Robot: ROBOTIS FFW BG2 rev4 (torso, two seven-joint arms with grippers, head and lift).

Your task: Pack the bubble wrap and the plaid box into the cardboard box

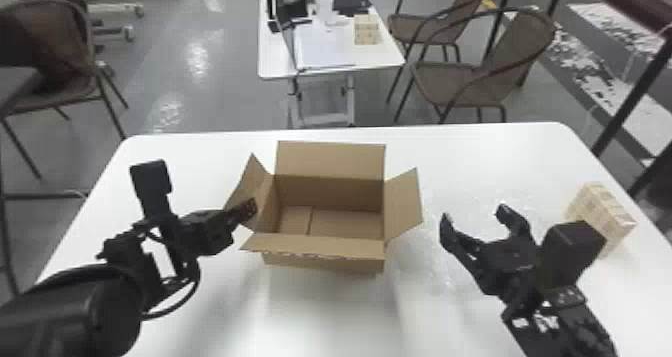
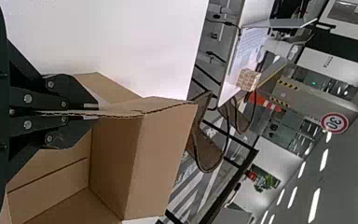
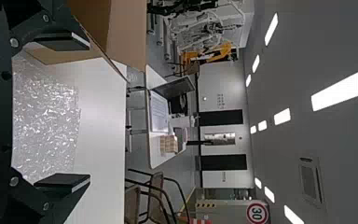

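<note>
The open cardboard box stands mid-table with its flaps spread. At its left flap is my left gripper; in the left wrist view the left gripper is shut on a flap edge of the cardboard box. Clear bubble wrap lies flat to the box's right. Over it my right gripper is open and holds nothing. In the right wrist view, the bubble wrap shows behind the spread right gripper. The plaid box stands at the right, partly behind the right gripper's wrist.
The white table has its far edge beyond the box. Behind it stand a second table with a laptop and a small patterned box, and brown chairs at the right. Another chair is at the left.
</note>
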